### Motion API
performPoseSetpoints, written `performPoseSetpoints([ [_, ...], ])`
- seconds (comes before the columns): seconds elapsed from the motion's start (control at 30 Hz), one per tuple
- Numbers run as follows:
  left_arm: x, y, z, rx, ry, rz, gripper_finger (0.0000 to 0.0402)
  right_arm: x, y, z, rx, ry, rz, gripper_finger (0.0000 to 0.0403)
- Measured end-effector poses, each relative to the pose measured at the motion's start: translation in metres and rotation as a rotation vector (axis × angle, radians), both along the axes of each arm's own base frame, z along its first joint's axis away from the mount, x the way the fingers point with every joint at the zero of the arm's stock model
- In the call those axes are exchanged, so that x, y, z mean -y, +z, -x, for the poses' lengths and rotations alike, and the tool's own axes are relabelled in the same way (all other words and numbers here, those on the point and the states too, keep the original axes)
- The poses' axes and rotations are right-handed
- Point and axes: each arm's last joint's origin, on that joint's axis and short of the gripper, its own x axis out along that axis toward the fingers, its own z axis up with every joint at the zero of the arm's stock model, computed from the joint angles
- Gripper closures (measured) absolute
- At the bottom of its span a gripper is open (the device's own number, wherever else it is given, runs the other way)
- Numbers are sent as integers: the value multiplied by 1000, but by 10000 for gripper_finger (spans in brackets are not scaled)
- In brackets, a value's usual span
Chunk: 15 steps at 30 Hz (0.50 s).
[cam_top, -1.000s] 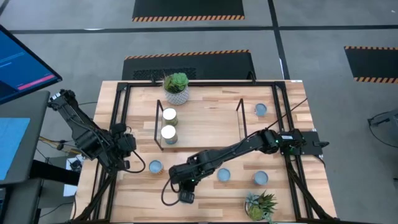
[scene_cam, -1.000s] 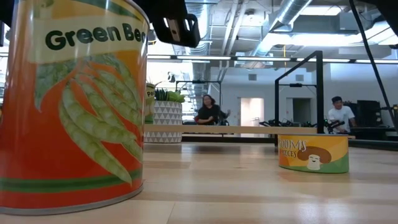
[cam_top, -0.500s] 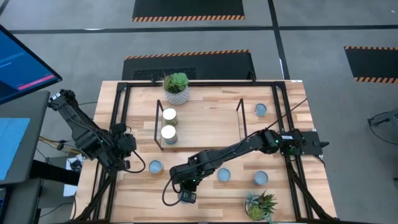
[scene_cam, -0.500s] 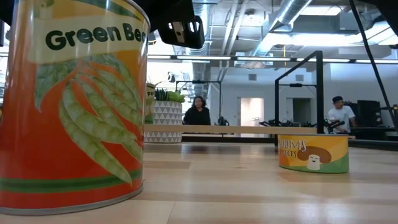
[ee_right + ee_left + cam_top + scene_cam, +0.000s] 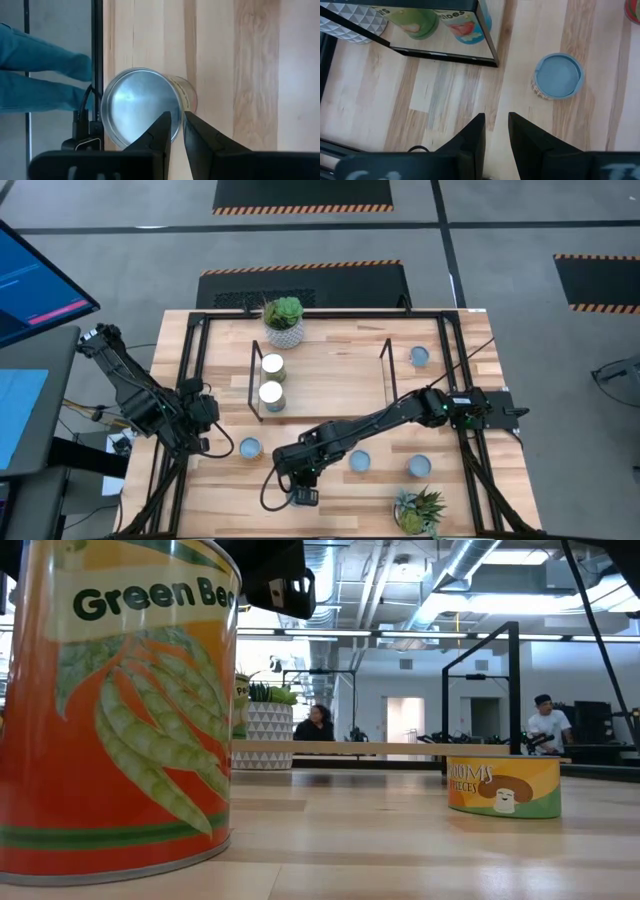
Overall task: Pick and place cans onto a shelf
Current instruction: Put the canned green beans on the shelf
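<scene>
While the left gripper point(image 5: 495, 132) waits at the table edge with fingers nearly together and empty, the right gripper point(image 5: 177, 131) hangs directly above a silver-topped can point(image 5: 141, 106), jaws narrow, holding nothing, apparently aligning for pickup; the shelf point(image 5: 330, 385) lies well beyond it.

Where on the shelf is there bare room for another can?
The shelf is bare from the two cans at its left end across to its right wire frame. That left end is the crowded part.
</scene>
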Motion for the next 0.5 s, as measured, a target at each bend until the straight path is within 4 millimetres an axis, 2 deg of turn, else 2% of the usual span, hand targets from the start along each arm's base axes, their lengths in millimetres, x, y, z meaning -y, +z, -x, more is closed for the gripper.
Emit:
performPoseSetpoints([
  [0.5,0,0,0,13,3,-10,329,0,0,0,-1,-2,-1,328],
])
